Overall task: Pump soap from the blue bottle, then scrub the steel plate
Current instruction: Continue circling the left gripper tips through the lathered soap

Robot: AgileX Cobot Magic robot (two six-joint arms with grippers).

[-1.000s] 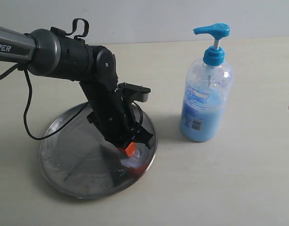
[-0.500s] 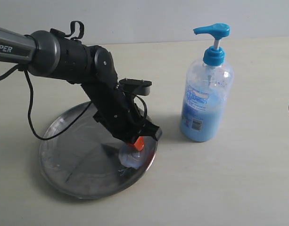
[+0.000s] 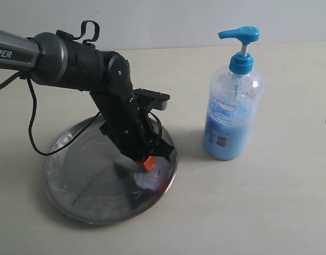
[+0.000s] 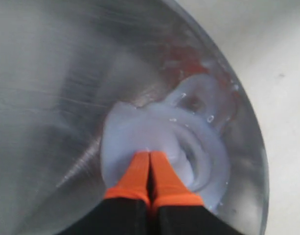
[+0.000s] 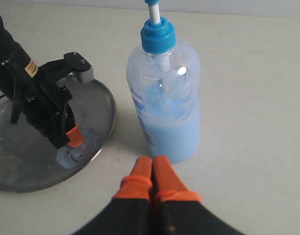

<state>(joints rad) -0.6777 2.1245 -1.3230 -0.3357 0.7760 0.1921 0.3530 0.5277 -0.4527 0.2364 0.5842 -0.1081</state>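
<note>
Resting in pale blue soap (image 4: 140,132) smear on scuffed steel plate (image 4: 52,73): left hand (image 4: 150,156), closed, empty.

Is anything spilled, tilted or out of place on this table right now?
Nothing serious. The soap is smeared close to the rim of the steel plate, on the side nearest the blue bottle, but none shows on the table. The bottle stands upright.

Scuffed steel plate (image 3: 77,183) (clear plastic bottle (image 3: 234,101))
</note>
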